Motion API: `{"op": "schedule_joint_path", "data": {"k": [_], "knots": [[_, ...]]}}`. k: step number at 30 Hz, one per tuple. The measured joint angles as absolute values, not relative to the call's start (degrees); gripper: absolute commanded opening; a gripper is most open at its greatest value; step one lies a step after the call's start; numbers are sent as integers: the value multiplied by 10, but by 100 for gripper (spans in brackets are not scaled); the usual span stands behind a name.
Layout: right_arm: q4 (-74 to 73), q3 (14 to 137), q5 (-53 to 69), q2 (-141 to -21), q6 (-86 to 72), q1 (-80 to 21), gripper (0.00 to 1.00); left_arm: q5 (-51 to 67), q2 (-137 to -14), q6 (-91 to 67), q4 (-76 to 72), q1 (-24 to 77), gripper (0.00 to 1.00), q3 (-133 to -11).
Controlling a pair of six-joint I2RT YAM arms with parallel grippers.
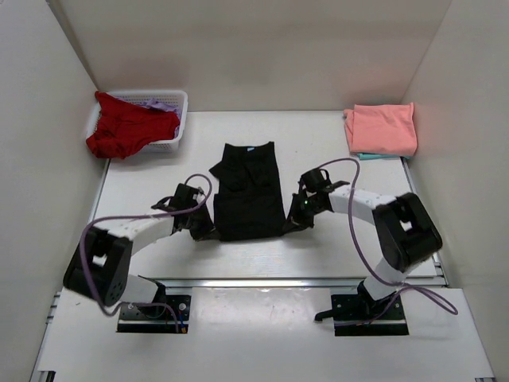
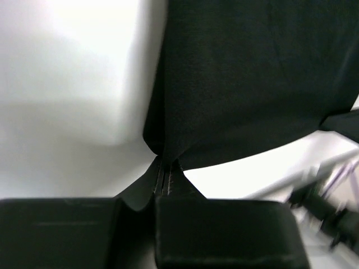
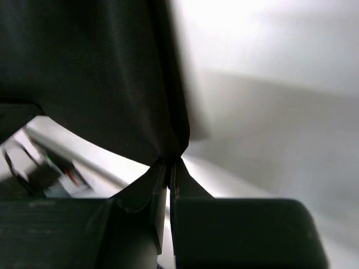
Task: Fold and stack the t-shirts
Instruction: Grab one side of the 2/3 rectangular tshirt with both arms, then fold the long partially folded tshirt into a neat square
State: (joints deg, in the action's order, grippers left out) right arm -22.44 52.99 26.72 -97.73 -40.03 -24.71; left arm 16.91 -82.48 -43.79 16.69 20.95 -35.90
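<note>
Clenching near corners of the black t-shirt (image 1: 248,195): left pincer (image 1: 208,231), right pincer (image 1: 291,223); red t-shirt (image 1: 126,129) in basket (image 1: 182,102), salmon-pink t-shirt (image 1: 383,127) well apart.

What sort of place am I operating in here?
Probably a lab test cell, not a home: plain white walls box in a white table holding a white basket, a folded salmon-pink shirt and the black t-shirt.

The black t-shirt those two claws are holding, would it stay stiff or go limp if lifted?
Probably limp: the black t-shirt puckers to a point where the left gripper and right gripper pinch its near corners. Likely light, being thin cloth lying flat. Its middle would probably sag between them.
</note>
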Motion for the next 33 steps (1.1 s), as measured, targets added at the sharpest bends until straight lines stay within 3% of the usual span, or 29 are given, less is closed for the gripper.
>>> {"op": "schedule_joint_path", "data": {"k": [9, 17, 24, 31, 33], "knots": [[-270, 363, 272, -743, -468, -341, 1, 239, -641, -401, 332, 235, 0, -322], [-333, 350, 301, -645, -505, -302, 0, 272, -575, -406, 398, 225, 0, -344], [-404, 507, 331, -741, -421, -195, 0, 274, -707, -402, 378, 195, 0, -490], [-418, 731, 350, -962, -354, -123, 0, 272, -933, -417, 313, 148, 5, -707], [-420, 827, 350, -1049, -343, -114, 15, 268, -1014, -416, 298, 137, 6, -781]]}}
